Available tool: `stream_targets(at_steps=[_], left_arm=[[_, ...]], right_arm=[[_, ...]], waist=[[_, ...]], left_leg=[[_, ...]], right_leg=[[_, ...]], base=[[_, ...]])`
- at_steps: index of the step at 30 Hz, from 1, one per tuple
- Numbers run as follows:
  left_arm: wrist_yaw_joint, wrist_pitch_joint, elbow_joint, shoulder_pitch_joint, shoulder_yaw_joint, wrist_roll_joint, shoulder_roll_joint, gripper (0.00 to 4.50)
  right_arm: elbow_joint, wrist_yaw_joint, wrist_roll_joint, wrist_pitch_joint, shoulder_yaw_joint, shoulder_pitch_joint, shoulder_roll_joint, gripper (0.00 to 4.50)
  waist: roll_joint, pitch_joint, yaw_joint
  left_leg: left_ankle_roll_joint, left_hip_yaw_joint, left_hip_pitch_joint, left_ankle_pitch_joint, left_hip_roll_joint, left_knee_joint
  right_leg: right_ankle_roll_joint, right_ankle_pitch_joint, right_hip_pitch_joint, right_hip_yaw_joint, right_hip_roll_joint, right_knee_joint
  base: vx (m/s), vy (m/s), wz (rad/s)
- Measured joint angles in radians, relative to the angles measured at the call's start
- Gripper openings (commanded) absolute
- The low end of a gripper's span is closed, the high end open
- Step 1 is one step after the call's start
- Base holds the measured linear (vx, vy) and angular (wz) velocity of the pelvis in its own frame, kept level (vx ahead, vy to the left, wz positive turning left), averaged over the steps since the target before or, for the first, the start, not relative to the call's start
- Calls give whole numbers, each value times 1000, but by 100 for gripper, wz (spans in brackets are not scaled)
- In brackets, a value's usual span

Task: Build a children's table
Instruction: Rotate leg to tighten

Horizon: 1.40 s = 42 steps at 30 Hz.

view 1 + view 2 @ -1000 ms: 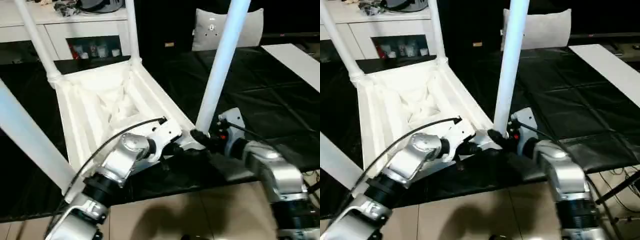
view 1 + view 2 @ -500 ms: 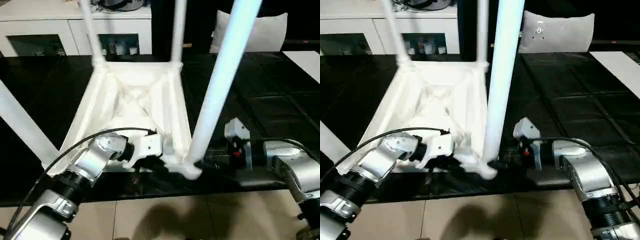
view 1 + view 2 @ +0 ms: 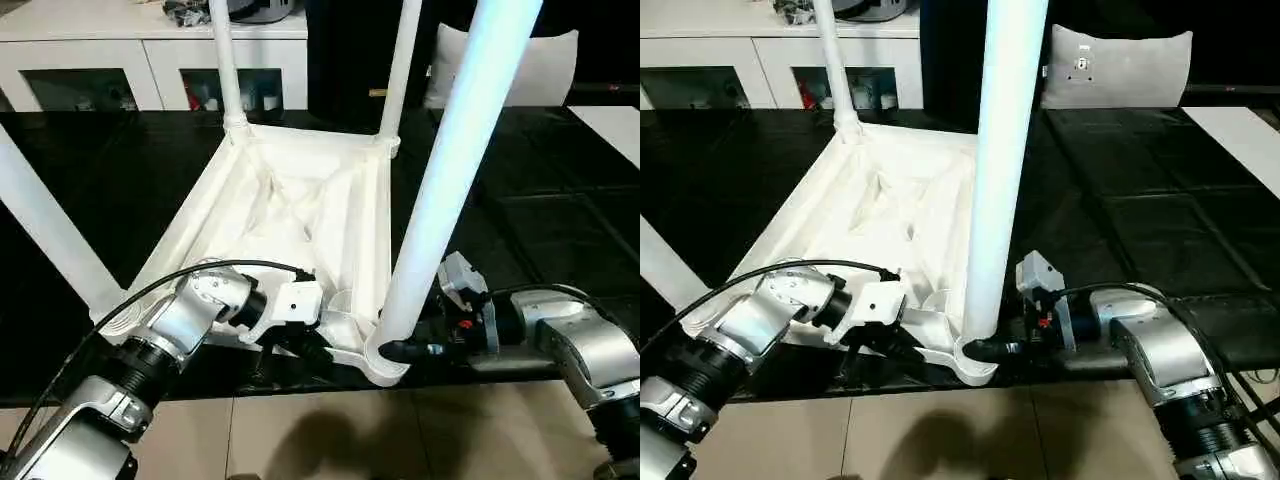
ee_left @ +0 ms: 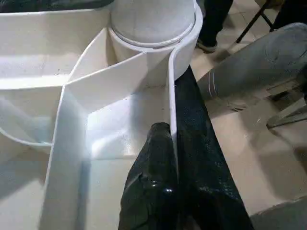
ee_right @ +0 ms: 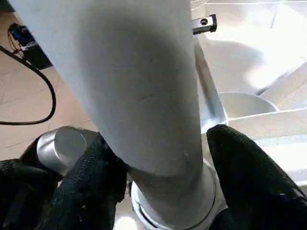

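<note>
A large work table [image 3: 560, 190] with a black cover spans the room. Behind it stands a white cabinet [image 3: 150, 45] with glass doors. A grey cushion [image 3: 1120, 65] sits at the far right. The floor [image 3: 330, 440] is beige tile.

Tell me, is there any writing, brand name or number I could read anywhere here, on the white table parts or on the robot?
No readable text anywhere.
Tabletop and legs: plain white, no markings.
Grey cushion: a small dark mark, too small to read.
Items behind the cabinet's glass doors: too small to read.
</note>
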Motion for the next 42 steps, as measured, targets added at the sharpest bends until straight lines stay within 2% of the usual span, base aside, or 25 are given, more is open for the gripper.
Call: stream_targets(at_steps=[4, 9, 12, 16, 18, 22, 23, 25, 27, 29, 31, 35, 36, 39, 40, 42], left_arm=[[-2, 5, 1, 0, 0, -3, -1, 0], [8, 102, -25, 0, 10, -13, -12, 0], [95, 189, -27, 2, 44, 1, -41, 0], [237, 307, -27, 2, 77, 15, -120, 0], [356, 362, 0, -4, 116, 27, -189, 0], [541, 410, 76, -54, 143, 51, -296, 0], [579, 411, 93, -63, 148, 57, -317, 0], [599, 414, 94, -63, 147, 58, -328, 0], [600, 414, 91, -63, 144, 59, -329, 0], [592, 412, 80, -59, 138, 62, -327, 0], [588, 401, 80, -59, 135, 67, -326, 0], [582, 329, 94, -59, 110, 79, -311, 0], [584, 315, 100, -59, 109, 82, -307, 0], [581, 279, 115, -59, 109, 75, -308, 0], [578, 274, 116, -57, 111, 75, -303, 27], [569, 251, 112, -44, 134, 54, -293, 44]], right_arm=[[-3, 1, 24, 23, -1, 7, -4, 226], [-59, -59, 39, 84, -35, 43, 18, 209], [-70, -187, 26, 120, -73, 48, 69, 208], [-65, -374, -17, 142, -123, 48, 133, 205], [-40, -539, -60, 156, -172, 31, 225, 202], [5, -803, -117, 166, -229, -18, 353, 201], [14, -855, -129, 155, -231, -29, 370, 201], [18, -874, -134, 133, -231, -25, 375, 201], [16, -874, -134, 122, -231, -19, 374, 266], [-3, -869, -133, 115, -231, -1, 376, 269], [-17, -869, -133, 118, -231, 7, 376, 294], [-42, -851, -128, 147, -227, 12, 353, 324], [-48, -845, -120, 156, -229, 15, 341, 348], [-101, -785, -85, 191, -231, 48, 281, 360], [-116, -774, -85, 195, -229, 56, 266, 370], [-136, -743, -85, 193, -222, 86, 249, 383]], waist=[[0, 0, 0], [0, 0, -2], [0, 0, -11], [-1, 0, -52], [-2, 0, -79], [0, -2, -98], [4, -2, -102], [6, -3, -103], [7, -4, -104], [7, -4, -103], [7, -4, -101], [7, -4, -89], [8, -4, -86], [8, -4, -76], [9, -4, -77], [7, -3, -83]], left_leg=[[0, 0, 0, 0, 0, 0], [0, 1, 1, 0, 0, 0], [-5, 1, 3, 2, 0, 0], [-10, 2, 4, 1, 0, 1], [-10, 2, 3, 1, -1, 3], [-10, -4, -1, 1, 0, 5], [-10, -6, -3, 1, 1, 3], [-10, -7, -3, 1, 1, -1], [-7, -7, -2, -1, 0, -1], [-3, -7, -2, -1, 1, -1], [0, -8, -2, 0, 0, -2], [1, -8, -1, 1, 1, -4], [1, -8, -1, 1, 0, -4], [1, -8, -1, 1, 1, -4], [1, -8, -1, 1, 1, -4], [1, -7, -1, 1, 1, -4]], right_leg=[[0, 0, 0, 0, 0, 0], [0, 0, 0, 1, 0, 1], [0, 1, 1, 2, 1, 1], [0, 1, 2, 0, 1, -3], [1, 1, 2, -2, 2, -3], [1, 1, 3, -14, 2, -10], [1, 2, 5, -19, 1, -17], [2, 2, 8, -21, 1, -23], [3, 3, 10, -19, 0, -23], [3, 3, 10, -16, 0, -22], [3, 4, 10, -15, 0, -21], [2, 4, 9, -15, 0, -17], [2, 4, 9, -15, 1, -17], [3, 4, 9, -15, 0, -17], [3, 4, 9, -15, 0, -17], [3, 4, 8, -15, 1, -17]], base=[[0, 0, 0], [0, 0, 0], [0, 0, 0], [0, 0, 0], [0, 0, 0], [0, 0, 0], [0, 0, 0], [0, 0, 0], [0, 0, 0], [0, 0, 0], [0, 0, 0], [0, 0, 0], [0, 0, 0], [0, 0, 0], [0, 0, 0], [0, 0, 0]])
